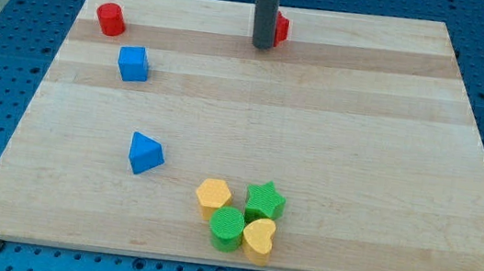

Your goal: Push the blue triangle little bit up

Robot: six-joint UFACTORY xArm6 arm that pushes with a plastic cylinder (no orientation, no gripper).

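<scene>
The blue triangle (pixel 144 153) lies on the wooden board (pixel 335 128), left of centre and toward the view's bottom. My tip (pixel 263 46) rests near the board's top edge at centre, far up and to the right of the blue triangle. A red block (pixel 281 28) sits just right of the rod, partly hidden behind it.
A red cylinder (pixel 110 19) sits at the top left, a blue cube (pixel 133 63) just below it. A cluster lies bottom centre: yellow hexagon (pixel 213 194), green star (pixel 265 198), green cylinder (pixel 227 227), yellow heart (pixel 259 236). Blue pegboard surrounds the board.
</scene>
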